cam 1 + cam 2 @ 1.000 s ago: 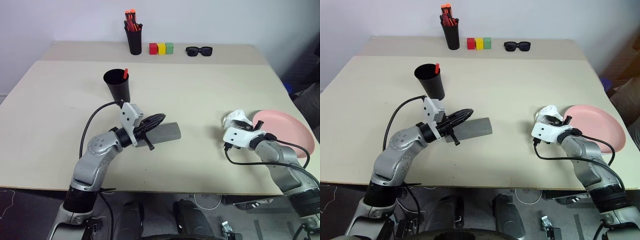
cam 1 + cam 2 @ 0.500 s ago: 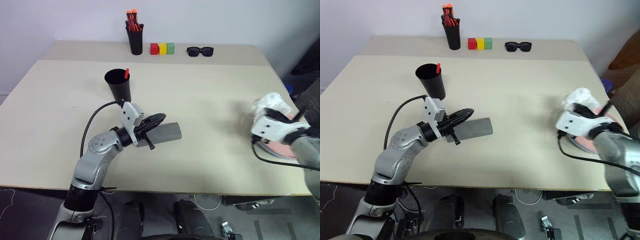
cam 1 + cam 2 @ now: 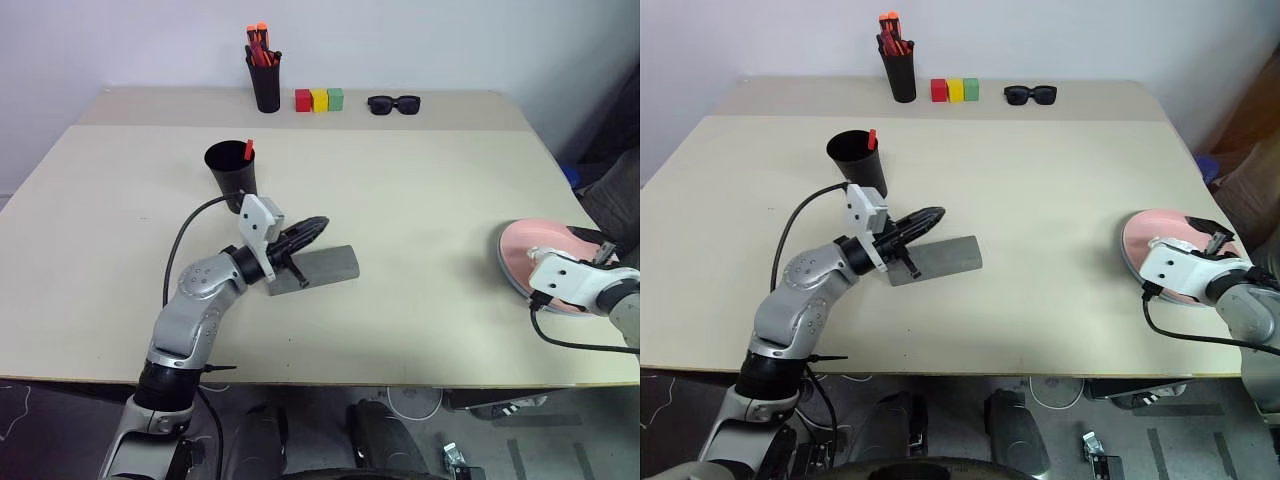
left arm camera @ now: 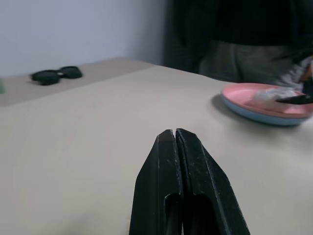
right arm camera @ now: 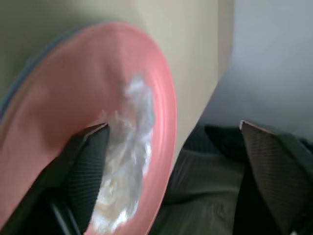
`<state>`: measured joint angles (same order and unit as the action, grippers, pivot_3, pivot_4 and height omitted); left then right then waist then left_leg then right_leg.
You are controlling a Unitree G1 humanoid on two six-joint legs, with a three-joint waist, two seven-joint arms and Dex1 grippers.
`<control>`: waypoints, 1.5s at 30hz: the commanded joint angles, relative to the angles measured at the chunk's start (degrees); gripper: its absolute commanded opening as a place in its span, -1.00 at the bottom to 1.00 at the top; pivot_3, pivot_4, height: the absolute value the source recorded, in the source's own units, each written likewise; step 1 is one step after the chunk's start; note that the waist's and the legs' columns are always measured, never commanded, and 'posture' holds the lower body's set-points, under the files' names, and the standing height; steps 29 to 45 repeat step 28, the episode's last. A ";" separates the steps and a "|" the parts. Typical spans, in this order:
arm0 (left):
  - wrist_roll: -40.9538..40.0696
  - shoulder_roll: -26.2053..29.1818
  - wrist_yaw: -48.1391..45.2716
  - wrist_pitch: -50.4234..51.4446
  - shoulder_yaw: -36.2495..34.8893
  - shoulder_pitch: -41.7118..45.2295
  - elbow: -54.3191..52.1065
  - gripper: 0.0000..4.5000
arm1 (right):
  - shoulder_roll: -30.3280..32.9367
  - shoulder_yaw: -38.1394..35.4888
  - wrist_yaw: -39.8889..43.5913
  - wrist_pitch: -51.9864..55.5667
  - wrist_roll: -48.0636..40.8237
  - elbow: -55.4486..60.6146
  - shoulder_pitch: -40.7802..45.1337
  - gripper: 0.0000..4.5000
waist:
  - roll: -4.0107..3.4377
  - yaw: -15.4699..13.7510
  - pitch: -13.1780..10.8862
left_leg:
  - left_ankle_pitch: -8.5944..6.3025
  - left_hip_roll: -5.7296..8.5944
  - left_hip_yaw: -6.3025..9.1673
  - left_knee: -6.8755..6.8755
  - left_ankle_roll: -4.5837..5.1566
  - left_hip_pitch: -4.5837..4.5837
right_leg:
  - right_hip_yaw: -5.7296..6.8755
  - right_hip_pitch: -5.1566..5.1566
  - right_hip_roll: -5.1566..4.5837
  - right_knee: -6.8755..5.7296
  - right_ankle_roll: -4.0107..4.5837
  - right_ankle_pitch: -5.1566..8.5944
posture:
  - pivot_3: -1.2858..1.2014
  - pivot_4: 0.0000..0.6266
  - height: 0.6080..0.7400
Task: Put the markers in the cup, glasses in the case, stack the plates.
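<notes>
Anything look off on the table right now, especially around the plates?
Yes: a crumpled white wad lies on the pink plate, stacked on the blue plate at the table's right edge. The open right gripper hovers there.

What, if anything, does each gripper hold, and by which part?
Nothing is held. The left gripper is shut on nothing above the case; the right gripper is open over the pink plate.
</notes>
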<state>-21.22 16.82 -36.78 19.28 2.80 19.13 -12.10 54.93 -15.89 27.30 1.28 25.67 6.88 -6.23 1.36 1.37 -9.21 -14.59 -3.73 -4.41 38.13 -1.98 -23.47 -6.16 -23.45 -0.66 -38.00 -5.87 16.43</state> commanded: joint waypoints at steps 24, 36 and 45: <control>12.71 5.31 25.63 1.43 -23.30 -22.83 -13.86 -1.00 | -21.92 11.15 12.94 1.55 -30.98 -18.32 29.42 0.97 | 0.20 -0.25 -0.12 | -0.03 -0.04 -0.09 -0.07 0.04 0.04 | 0.09 0.03 -0.13 0.02 0.04 0.01 | 0.03 -0.52 0.78; 12.15 4.78 25.46 0.89 -22.67 -22.44 -13.29 -1.00 | -21.66 11.15 13.11 0.51 -30.93 -19.22 29.49 0.97 | 0.19 -0.19 -0.12 | -0.03 -0.04 -0.10 -0.07 0.04 0.04 | 0.08 0.03 -0.13 0.02 0.03 0.00 | 0.03 -0.52 0.78; 12.15 4.78 25.46 0.89 -22.67 -22.44 -13.29 -1.00 | -21.66 11.15 13.11 0.51 -30.93 -19.22 29.49 0.97 | 0.19 -0.19 -0.12 | -0.03 -0.04 -0.10 -0.07 0.04 0.04 | 0.08 0.03 -0.13 0.02 0.03 0.00 | 0.03 -0.52 0.78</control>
